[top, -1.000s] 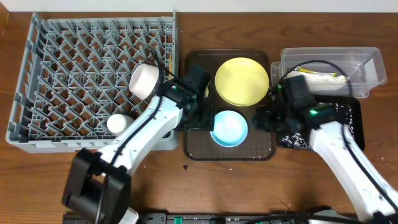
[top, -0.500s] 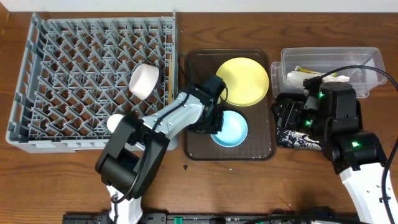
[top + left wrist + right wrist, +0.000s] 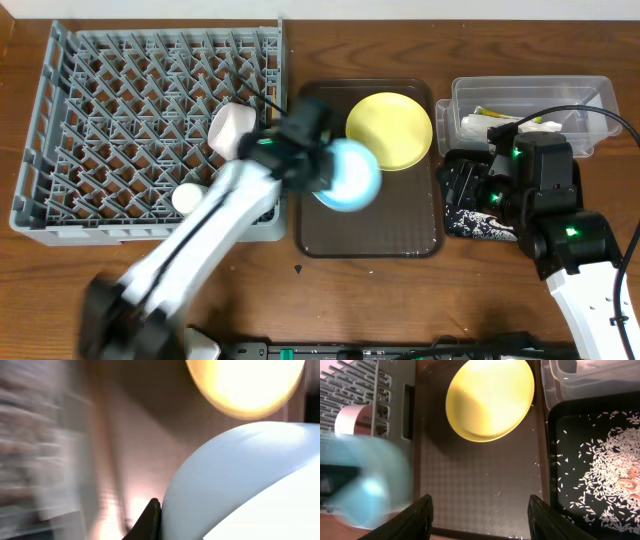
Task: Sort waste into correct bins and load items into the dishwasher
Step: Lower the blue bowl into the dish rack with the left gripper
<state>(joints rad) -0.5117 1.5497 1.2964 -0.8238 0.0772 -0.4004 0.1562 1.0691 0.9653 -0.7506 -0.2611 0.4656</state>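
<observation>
My left gripper (image 3: 322,165) is shut on the rim of the light blue bowl (image 3: 347,173), which hangs tilted over the brown tray's left side. The left wrist view shows one black finger (image 3: 151,519) pressed against the bowl (image 3: 240,480); the other is hidden. The yellow plate (image 3: 390,130) lies on the tray's far end. A white bowl (image 3: 232,128) and a white cup (image 3: 187,198) sit in the grey rack (image 3: 120,110). My right gripper (image 3: 482,520) is open and empty above the tray's right edge. Rice crumbs (image 3: 610,465) cover the black tray (image 3: 555,435).
The brown serving tray (image 3: 400,235) lies between the rack and the bins. At the back right, the clear tub (image 3: 590,100) holds a green-yellow wrapper (image 3: 505,113) and white paper (image 3: 478,127). A few rice grains are scattered on the serving tray (image 3: 480,475).
My left gripper closed on the blue bowl and lifted it off the brown tray, toward the rack. The right arm drew back over the black tray, then stayed still.
</observation>
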